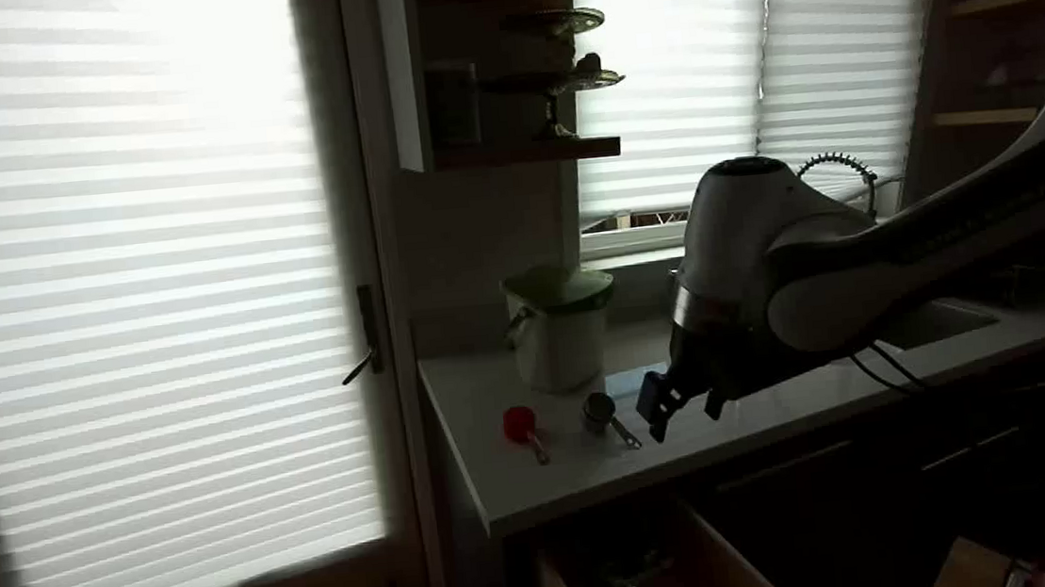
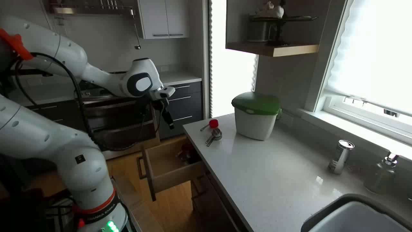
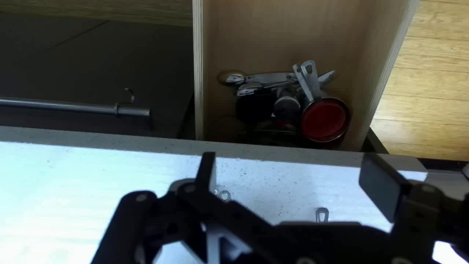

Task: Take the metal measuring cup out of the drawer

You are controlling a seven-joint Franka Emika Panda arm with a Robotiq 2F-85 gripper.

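Observation:
A silvery metal measuring cup (image 1: 599,409) lies on the counter, also in an exterior view (image 2: 217,133), where two handles show together. In the wrist view two handle ends (image 3: 224,195) show beside the left finger; the cup is mostly hidden by the gripper. The drawer (image 2: 175,178) is pulled out below the counter edge, also in an exterior view (image 1: 740,563). In the wrist view the drawer (image 3: 289,33) holds a jumble of metal handles (image 3: 309,79), a dark round metal piece (image 3: 287,107) and a red cup (image 3: 324,120). My gripper (image 3: 287,176) is open and empty above the counter edge (image 1: 685,421).
A red measuring cup (image 1: 520,423) lies beside the metal one on the counter, also in an exterior view (image 2: 213,123). A pale bin with a green lid (image 2: 256,116) stands behind them. A wooden shelf (image 2: 273,49) hangs above. A can (image 2: 340,157) stands further along the counter.

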